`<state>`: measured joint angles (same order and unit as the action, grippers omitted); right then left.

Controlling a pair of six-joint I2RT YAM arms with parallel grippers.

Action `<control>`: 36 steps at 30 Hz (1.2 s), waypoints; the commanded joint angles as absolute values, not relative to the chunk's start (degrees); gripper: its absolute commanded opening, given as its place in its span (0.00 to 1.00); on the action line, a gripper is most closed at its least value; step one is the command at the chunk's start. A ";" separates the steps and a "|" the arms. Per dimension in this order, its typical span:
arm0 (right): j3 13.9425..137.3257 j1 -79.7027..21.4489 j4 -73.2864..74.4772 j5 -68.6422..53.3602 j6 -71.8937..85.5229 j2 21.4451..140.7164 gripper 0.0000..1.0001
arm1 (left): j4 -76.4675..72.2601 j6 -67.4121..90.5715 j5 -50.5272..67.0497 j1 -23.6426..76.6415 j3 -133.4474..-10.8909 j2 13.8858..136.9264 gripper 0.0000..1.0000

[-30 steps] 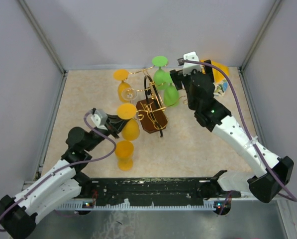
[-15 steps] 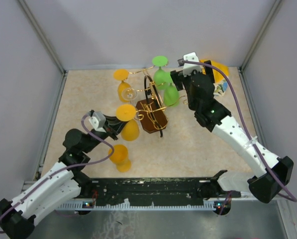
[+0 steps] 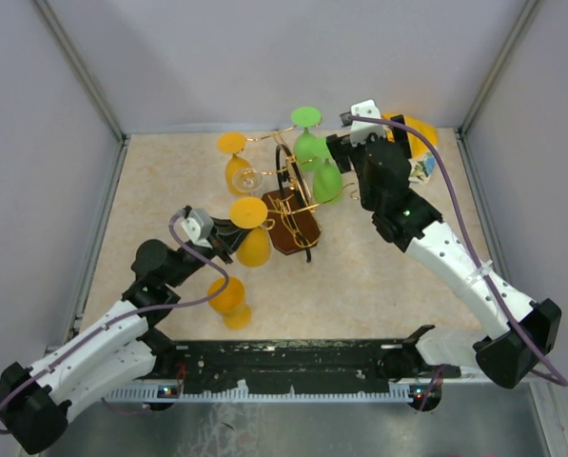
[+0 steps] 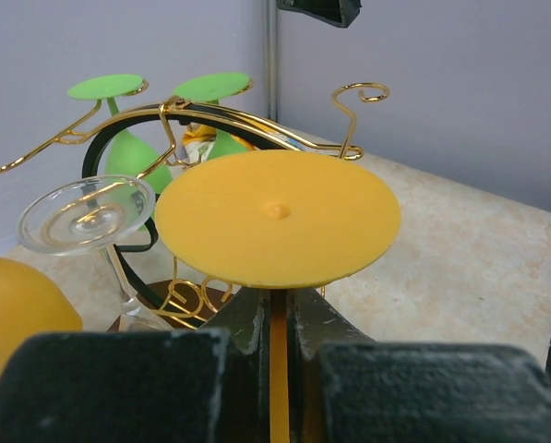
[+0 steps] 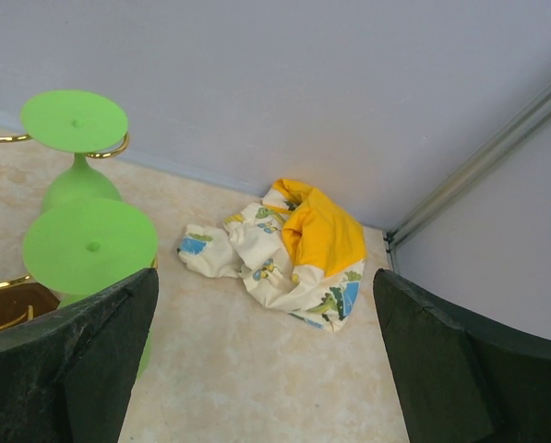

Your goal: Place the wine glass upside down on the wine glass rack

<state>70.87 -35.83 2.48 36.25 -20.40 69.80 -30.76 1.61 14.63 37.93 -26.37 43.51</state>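
My left gripper (image 3: 228, 235) is shut on the stem of an orange wine glass (image 3: 252, 233). It holds the glass upside down, foot up, just left of the wine glass rack (image 3: 288, 195), a gold wire stand on a dark brown base. In the left wrist view the orange foot (image 4: 277, 217) sits above my fingers (image 4: 247, 332), with the stem pinched between them and the gold rack arms (image 4: 257, 129) close behind. My right gripper (image 3: 345, 148) is open and empty beside the rack's right side. In the right wrist view it (image 5: 261, 369) is open over bare table.
Hanging on the rack are another orange glass (image 3: 233, 162), two green glasses (image 3: 317, 157) and a clear glass (image 3: 248, 178). A further orange glass (image 3: 231, 297) stands on the table near my left arm. A patterned cloth (image 5: 293, 245) lies in the back right corner.
My left gripper has carried the orange glass a little to the right, closer to the rack. The right arm has not moved.
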 commanded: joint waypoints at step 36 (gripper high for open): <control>71.35 -35.57 1.03 38.08 -23.20 68.28 0.99 | -48.32 3.54 16.75 41.40 -19.86 51.16 0.00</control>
<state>69.73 -35.83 2.81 36.67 -21.76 69.69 -44.10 4.14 15.97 41.06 -18.72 50.19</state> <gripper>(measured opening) 0.992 0.042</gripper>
